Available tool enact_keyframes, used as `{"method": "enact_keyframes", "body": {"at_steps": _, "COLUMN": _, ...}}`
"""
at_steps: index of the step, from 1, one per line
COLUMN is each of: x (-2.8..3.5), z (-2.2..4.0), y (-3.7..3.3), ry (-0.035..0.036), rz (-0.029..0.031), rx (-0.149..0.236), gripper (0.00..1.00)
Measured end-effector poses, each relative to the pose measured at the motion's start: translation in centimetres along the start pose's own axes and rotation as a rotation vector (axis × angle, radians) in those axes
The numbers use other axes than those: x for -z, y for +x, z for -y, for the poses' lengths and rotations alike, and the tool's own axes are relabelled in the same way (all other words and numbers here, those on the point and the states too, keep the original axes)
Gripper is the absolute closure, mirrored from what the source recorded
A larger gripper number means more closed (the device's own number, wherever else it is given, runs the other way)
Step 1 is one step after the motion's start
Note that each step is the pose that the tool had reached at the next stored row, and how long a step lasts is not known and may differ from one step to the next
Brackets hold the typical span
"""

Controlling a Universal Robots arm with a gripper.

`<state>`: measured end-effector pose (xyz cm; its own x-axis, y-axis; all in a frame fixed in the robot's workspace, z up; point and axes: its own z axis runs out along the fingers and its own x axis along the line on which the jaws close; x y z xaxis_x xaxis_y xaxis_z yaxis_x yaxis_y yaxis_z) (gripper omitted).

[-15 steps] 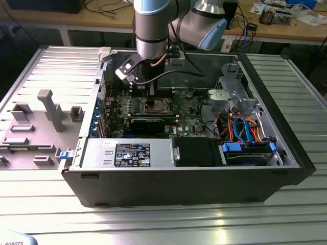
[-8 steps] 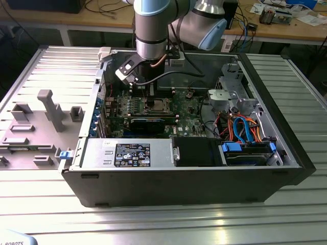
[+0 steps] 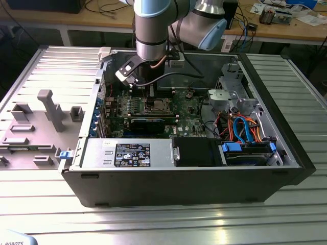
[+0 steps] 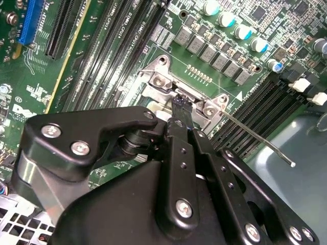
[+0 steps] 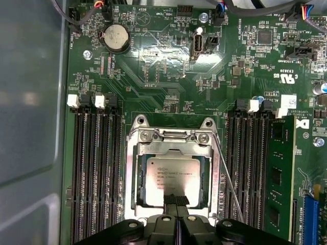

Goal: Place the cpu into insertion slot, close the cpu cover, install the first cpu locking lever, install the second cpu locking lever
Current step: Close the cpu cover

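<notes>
**A:** Where is the small, flat, square silver-tan cpu point(image 5: 176, 172) sitting?

**B:** It is lying flat in the square, silvery-rimmed insertion slot point(image 4: 156, 76) on the green circuit board point(image 5: 168, 76). The board is sitting inside the open black computer case point(image 3: 179, 184), which is resting on the ribbed metal table point(image 3: 153, 222). In the exterior view that spot is falling just left of the frame's centre.

**A:** And the thin silvery cpu cover point(image 5: 173, 150)?

**B:** It is lying down around the chip, which is showing through its square window.

**A:** What are the jaws doing?

**B:** The grey-and-blue robot arm point(image 3: 153, 30) is hanging down from the upper middle of the exterior view. Its black jaws are pressing together, pinching nothing. The fingertips point(image 5: 172, 200) are hovering above the cover's edge just beside the chip.

**A:** Is any lever showing?

**B:** A thin silver wire lever point(image 5: 230, 186) is angling away from the slot's corner across the long black memory slots point(image 5: 248, 168). In the second wrist view its free end is standing clear of the board.
</notes>
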<state>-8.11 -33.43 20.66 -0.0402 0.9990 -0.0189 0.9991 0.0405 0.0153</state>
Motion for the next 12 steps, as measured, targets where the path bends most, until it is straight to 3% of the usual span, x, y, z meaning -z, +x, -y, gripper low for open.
{"method": "enact_keyframes", "body": {"at_steps": 6, "x": 0.26, "z": -0.16, "y": -0.02, "ry": 0.0003, "rz": 0.0007, "rx": 0.0, "gripper": 0.89}}
{"method": "enact_keyframes", "body": {"at_steps": 12, "x": 0.23, "z": -1.66, "y": -0.08, "ry": 0.0044, "rz": 0.0003, "rx": 0.0, "gripper": 0.89}}
